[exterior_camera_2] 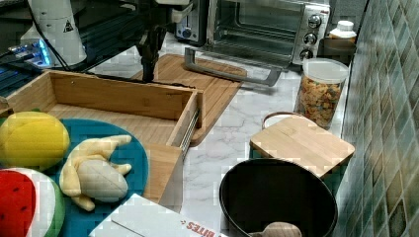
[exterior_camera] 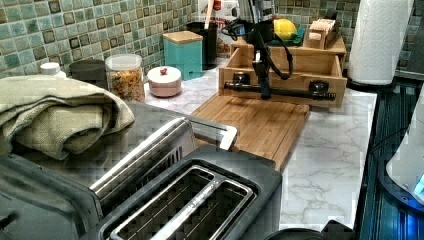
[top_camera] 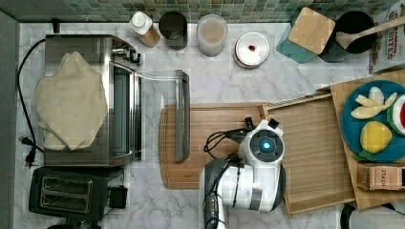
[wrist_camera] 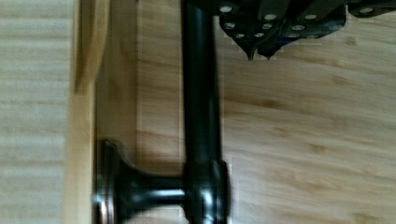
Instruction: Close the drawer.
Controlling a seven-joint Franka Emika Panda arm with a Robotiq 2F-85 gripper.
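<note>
The light bamboo drawer (top_camera: 315,157) stands pulled out, its striped floor bare (exterior_camera_2: 113,123). A black bar handle (exterior_camera: 295,92) runs across its front panel (exterior_camera: 295,77). My gripper (exterior_camera: 265,94) hangs point-down against the outer side of that bar, near its middle. In the wrist view the bar handle (wrist_camera: 201,107) passes beside my gripper (wrist_camera: 259,52), whose fingers are shut together with nothing between them, on the cutting-board side of the bar. From the right view my gripper (exterior_camera_2: 148,74) stands just beyond the drawer's front wall. In the top view the arm's wrist (top_camera: 265,145) covers it.
A darker cutting board (top_camera: 210,143) lies in front of the drawer. The toaster oven's glass door (top_camera: 181,114) hangs open over the board's far end. A blue plate (top_camera: 353,124) of toy fruit sits on the drawer's cabinet. Jars line the tiled wall; a toaster (top_camera: 71,191) stands nearby.
</note>
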